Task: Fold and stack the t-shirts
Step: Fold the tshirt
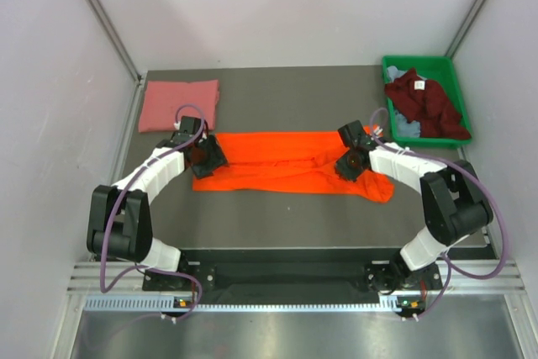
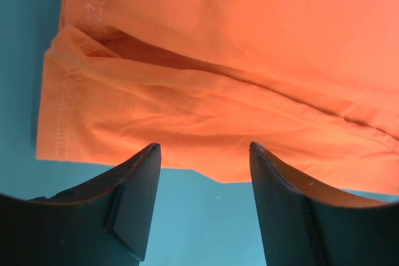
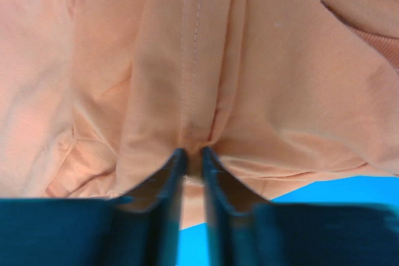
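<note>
A bright orange t-shirt (image 1: 286, 170) lies folded into a long band across the middle of the table. My left gripper (image 1: 206, 157) hovers at its left end, open. In the left wrist view the fingertips (image 2: 204, 147) straddle the shirt's hemmed near edge (image 2: 218, 60) with nothing between them. My right gripper (image 1: 349, 164) is at the band's right part, shut on a raised fold of the orange cloth (image 3: 280, 91); the two fingers (image 3: 192, 152) pinch it along a stitched seam. A salmon pink t-shirt (image 1: 178, 105) lies folded at the back left.
A green bin (image 1: 420, 62) at the back right holds a crumpled dark maroon t-shirt (image 1: 427, 102) on top of a pale blue-grey one (image 1: 406, 126). Grey side walls close in the table on the left and right.
</note>
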Tool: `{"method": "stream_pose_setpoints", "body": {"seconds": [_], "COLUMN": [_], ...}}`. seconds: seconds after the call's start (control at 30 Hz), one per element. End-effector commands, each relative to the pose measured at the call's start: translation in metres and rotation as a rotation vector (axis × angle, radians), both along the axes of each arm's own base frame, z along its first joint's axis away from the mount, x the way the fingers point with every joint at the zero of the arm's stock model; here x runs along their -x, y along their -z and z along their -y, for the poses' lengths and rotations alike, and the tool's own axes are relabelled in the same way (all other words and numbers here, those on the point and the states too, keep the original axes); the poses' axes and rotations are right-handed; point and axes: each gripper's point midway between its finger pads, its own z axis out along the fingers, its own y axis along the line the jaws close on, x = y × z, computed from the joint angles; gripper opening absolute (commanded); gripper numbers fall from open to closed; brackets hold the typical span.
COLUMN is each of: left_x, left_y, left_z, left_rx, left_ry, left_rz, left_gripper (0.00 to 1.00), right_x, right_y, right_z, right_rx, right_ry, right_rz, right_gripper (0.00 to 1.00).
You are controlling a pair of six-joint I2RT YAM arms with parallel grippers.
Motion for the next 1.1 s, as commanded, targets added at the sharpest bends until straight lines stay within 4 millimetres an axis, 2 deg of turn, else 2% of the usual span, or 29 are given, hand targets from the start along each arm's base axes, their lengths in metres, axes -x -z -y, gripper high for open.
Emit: {"method": "stream_pose_setpoints", "body": {"seconds": [0.0, 0.1, 0.2, 0.27, 0.33, 0.4, 0.43, 0.6, 0.63, 0.77, 1.07], "left_x": [-0.009, -0.009, -0.007, -0.007, -0.007, -0.007, -0.006, -0.005, -0.003, -0.001, -0.004], "left_y": [-0.008, -0.006, -0.002, -0.001, 0.000, 0.001, 0.001, 0.013, 0.017, 0.021, 0.020], "left_z": [-0.008, -0.009, -0.007, -0.007, -0.008, -0.011, -0.015, -0.035, -0.037, -0.039, -0.044], "left_rx": [-0.023, -0.030, -0.020, -0.016, -0.021, -0.035, -0.052, -0.146, -0.157, -0.165, -0.189], "left_ry": [-0.039, -0.042, -0.042, -0.044, -0.047, -0.059, -0.071, -0.154, -0.162, -0.169, -0.185], "left_rz": [0.051, 0.041, 0.033, 0.032, 0.030, 0.027, 0.028, 0.006, -0.007, -0.010, -0.007], "left_gripper": [0.64, 0.64, 0.64, 0.64, 0.63, 0.63, 0.63, 0.64, 0.64, 0.64, 0.64], "right_x": [-0.018, -0.021, -0.023, -0.025, -0.029, -0.037, -0.046, -0.068, -0.077, -0.092, -0.109], "right_y": [-0.017, -0.026, -0.032, -0.032, -0.035, -0.040, -0.049, -0.058, -0.063, -0.057, -0.066], "right_z": [-0.008, -0.002, -0.002, -0.003, -0.006, -0.007, -0.012, -0.017, -0.022, -0.034, -0.063], "right_rx": [0.000, 0.037, 0.036, 0.037, 0.038, 0.056, 0.053, 0.147, 0.145, 0.167, 0.183], "right_ry": [-0.006, -0.011, -0.012, -0.022, -0.039, -0.080, -0.107, -0.255, -0.279, -0.406, -0.646], "right_rz": [0.068, 0.088, 0.105, 0.111, 0.126, 0.151, 0.179, 0.211, 0.258, 0.300, 0.411], "right_gripper": [0.12, 0.04, 0.06, 0.00, 0.00, 0.00, 0.00, 0.00, 0.00, 0.00, 0.00]}}
